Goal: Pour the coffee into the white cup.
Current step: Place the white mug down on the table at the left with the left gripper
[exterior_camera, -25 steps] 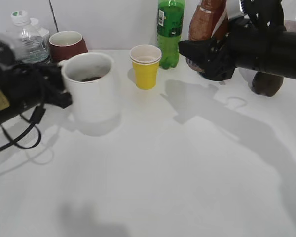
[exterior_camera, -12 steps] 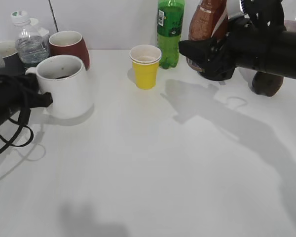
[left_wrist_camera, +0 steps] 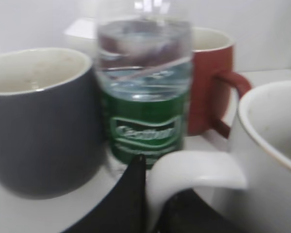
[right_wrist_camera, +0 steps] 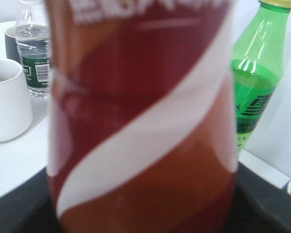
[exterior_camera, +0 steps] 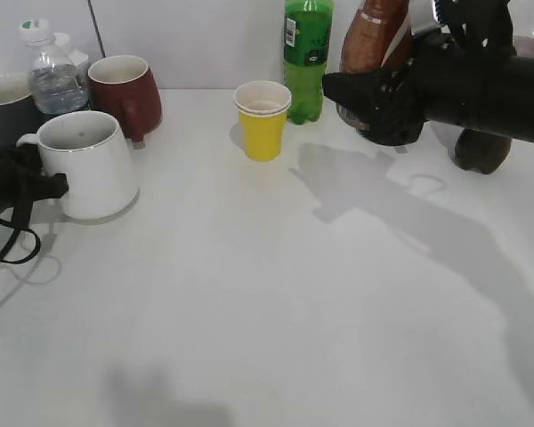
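Slid leftward and lowered since before: glossy white mug (exterior_camera: 84, 169), now front of grey mug (exterior_camera: 4, 107) and clear water bottle (exterior_camera: 55, 76). Right gripper (exterior_camera: 374, 98) level, clasping curvy brown coffee bottle (right_wrist_camera: 140, 116) beside green bottle (exterior_camera: 304, 58). Left gripper (left_wrist_camera: 153, 204) pinching mug's handle (left_wrist_camera: 194, 170). Three mugs, one paper cup (exterior_camera: 262, 120).

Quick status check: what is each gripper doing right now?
Left gripper: jaws closed on the white cup's handle.
Right gripper: jaws around the coffee bottle, holding it.
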### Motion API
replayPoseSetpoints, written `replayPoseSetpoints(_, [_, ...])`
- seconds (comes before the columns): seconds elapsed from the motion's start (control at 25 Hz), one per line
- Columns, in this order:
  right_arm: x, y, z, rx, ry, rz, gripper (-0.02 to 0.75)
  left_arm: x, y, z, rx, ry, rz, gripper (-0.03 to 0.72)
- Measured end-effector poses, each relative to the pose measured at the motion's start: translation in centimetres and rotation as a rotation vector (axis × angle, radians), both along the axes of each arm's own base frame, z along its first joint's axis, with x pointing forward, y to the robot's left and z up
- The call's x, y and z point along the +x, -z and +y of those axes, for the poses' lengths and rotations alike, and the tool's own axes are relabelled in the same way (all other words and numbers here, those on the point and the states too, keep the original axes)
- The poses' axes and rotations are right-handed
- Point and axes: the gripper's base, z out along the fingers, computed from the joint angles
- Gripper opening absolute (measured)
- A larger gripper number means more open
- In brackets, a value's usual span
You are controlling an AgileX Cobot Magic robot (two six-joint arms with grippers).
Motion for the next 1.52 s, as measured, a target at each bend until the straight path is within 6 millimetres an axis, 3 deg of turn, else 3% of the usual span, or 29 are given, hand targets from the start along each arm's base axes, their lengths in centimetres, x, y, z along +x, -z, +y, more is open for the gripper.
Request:
replayPoseSetpoints(0.6, [0.0, 0.0, 0.0, 0.007, 0.007, 0.002, 0.534, 0.2, 1.3, 0.5, -0.009, -0.015, 0.006, 0.040])
replayPoseSetpoints(0.88, [0.1, -0.1, -0.1, 0.015, 0.014, 0.005, 0.534, 0.1, 1.3, 0.2, -0.014, 0.018, 0.000, 0.150])
replayPoseSetpoints(1.28, [0.2, -0.1, -0.1, 0.027, 0.025, 0.008, 0.534, -2.5, 1.3, 0.5, -0.011, 0.016, 0.046, 0.186])
replayPoseSetpoints(1.52, [0.7, 0.1, -0.7, 0.045, 0.124, 0.065, 0.534, -4.0, 0.8, 0.8, -0.013, 0.001, 0.054, 0.193])
